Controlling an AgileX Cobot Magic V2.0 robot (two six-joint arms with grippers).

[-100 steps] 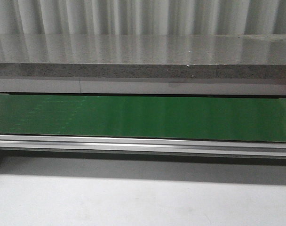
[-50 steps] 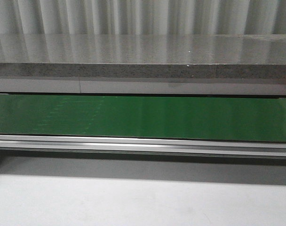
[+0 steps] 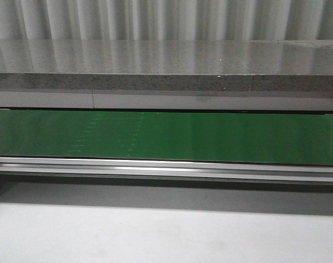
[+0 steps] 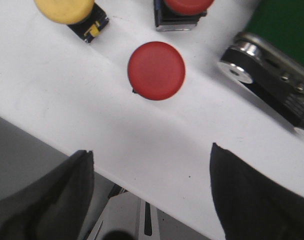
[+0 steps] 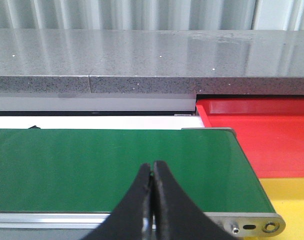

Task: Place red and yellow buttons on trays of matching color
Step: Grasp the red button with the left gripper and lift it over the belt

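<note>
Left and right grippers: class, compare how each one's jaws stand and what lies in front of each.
The left gripper is open, its dark fingers spread wide; the right gripper is shut, fingers pressed together. The left gripper is above a white surface with a red button between its fingers; the right gripper faces the green conveyor belt. Both hold nothing.

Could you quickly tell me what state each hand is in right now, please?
Left hand: open, holding nothing, above a red button.
Right hand: closed, empty, over the green belt.
</note>
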